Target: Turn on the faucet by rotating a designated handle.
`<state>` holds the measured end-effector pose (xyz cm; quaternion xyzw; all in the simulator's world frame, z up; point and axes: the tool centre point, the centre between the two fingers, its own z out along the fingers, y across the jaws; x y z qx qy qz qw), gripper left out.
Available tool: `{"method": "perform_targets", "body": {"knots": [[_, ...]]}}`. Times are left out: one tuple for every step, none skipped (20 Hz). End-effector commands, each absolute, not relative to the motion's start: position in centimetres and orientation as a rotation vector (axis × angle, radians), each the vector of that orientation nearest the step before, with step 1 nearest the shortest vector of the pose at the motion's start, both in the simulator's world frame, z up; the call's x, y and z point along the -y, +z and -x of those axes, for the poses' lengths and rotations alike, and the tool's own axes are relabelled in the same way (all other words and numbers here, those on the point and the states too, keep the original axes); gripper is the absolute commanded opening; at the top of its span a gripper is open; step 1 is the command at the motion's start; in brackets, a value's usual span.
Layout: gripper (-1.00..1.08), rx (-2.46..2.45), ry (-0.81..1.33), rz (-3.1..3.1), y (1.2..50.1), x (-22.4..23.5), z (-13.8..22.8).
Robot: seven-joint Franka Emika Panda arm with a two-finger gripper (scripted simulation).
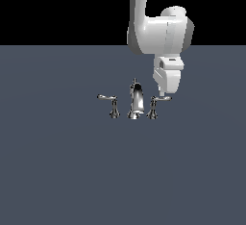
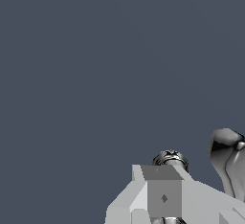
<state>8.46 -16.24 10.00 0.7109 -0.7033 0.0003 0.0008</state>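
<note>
One flat, matte slate-grey surface [image 1: 62, 171] fills the lower part of the exterior view from the nearest edge back to a straight horizon; it carries no markings or texture. Beyond the horizon the room is uniform black, with no walls or fixtures distinguishable.

Standing on this surface, roughly midway back, is the small shiny chrome faucet [image 1: 136, 102], comprising three separate pieces in a row:

- The tall curved central spout [image 1: 137, 99] on a flared base.
- A mirror-image chrome lever [image 1: 108, 99] at the exterior view's left, its thin arm pointing left.
- The small chrome lever handle on a flared pedestal [image 1: 154, 105] at the exterior view's right, its thin arm pointing right (the task item).

Directly above the outer end of that right-pointing arm hangs the white Panda gripper [image 1: 165, 94], its tip at or just above the lever; contact cannot be confirmed. Behind and above it, the bulky white arm [image 1: 158, 31] rises out of the frame.

In the wrist view, the grey finger block [image 2: 162, 196] overlaps a rounded chrome cap [image 2: 170, 158], with a second chrome form [image 2: 228, 163] beside it and bare slate surface beyond. Whether the fingers are spread or pressed together cannot be determined from either view.
</note>
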Motion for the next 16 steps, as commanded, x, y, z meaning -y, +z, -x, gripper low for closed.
{"method": "perform_targets", "body": {"knots": [[-1.00, 2.232, 0.001, -2.210, 9.6, 16.7, -8.7], [-1.00, 2.237, 0.001, -2.205, 9.5, 16.9, -8.7], [-1.00, 2.240, 0.001, -2.201, 9.4, 16.9, -8.7], [-1.00, 2.242, 0.000, -2.200, 9.4, 17.0, -8.8], [-1.00, 2.242, 0.000, -2.200, 9.4, 17.0, -8.8], [-1.00, 2.242, 0.000, -2.200, 9.4, 17.0, -8.7], [-1.00, 2.242, 0.000, -2.200, 9.4, 17.0, -8.7], [-1.00, 2.242, 0.000, -2.200, 9.4, 17.0, -8.7], [-1.00, 2.242, 0.000, -2.200, 9.4, 17.0, -8.7], [-1.00, 2.242, 0.000, -2.201, 9.4, 17.0, -8.7], [-1.00, 2.242, 0.000, -2.201, 9.4, 17.1, -8.5], [-1.00, 2.242, 0.000, -2.201, 9.4, 17.2, -8.2], [-1.00, 2.242, 0.000, -2.201, 9.4, 17.3, -7.9], [-1.00, 2.242, 0.000, -2.201, 9.4, 17.4, -7.6], [-1.00, 2.242, 0.000, -2.201, 9.4, 17.6, -7.3], [-1.00, 2.242, 0.000, -2.201, 9.4, 17.7, -7.0]]}}
